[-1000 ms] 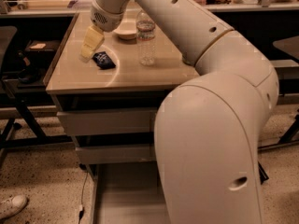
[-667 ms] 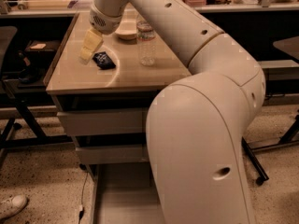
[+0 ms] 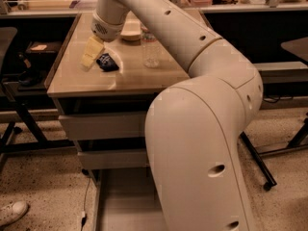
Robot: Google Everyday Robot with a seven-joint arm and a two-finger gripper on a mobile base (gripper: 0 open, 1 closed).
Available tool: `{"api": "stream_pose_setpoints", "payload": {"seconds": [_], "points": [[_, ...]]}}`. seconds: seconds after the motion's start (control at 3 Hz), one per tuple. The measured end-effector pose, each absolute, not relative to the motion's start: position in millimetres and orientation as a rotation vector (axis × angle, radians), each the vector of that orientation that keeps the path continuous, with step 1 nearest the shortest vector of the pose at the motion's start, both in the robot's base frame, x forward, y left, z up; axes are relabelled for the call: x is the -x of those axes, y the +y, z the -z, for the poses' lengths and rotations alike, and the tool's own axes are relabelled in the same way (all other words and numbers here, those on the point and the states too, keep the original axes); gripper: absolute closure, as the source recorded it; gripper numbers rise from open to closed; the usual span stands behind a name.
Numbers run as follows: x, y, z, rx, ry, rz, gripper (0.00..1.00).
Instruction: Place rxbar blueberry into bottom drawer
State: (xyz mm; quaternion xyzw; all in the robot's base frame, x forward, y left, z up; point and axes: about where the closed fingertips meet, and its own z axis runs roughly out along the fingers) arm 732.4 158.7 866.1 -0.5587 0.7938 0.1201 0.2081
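The rxbar blueberry [image 3: 108,62], a small dark navy bar, lies on the tan counter top [image 3: 115,78] toward its front left. My gripper [image 3: 93,53] hangs just left of the bar, its pale fingers [image 3: 90,57] pointing down at the counter beside it. The bottom drawer [image 3: 122,208] is pulled out at the foot of the cabinet, and its grey floor shows left of my arm. My large white arm covers the right part of the drawer and cabinet.
A clear plastic bottle [image 3: 150,49] stands right of the bar, and a shallow bowl [image 3: 131,33] sits behind it. Two shut grey drawers [image 3: 103,126] are above the bottom one. A chair [image 3: 12,81] stands left, a shoe [image 3: 12,211] at lower left.
My arm has shifted slightly across the view; the gripper stays beside the bar, which has not moved.
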Motion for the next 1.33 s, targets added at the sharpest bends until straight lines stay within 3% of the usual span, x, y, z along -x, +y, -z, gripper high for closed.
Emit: {"api": "stream_pose_setpoints", "payload": {"seconds": [1.33], "points": [[-745.0,156.1,-815.6,1.544,2.322,-0.395,0.00]]}}
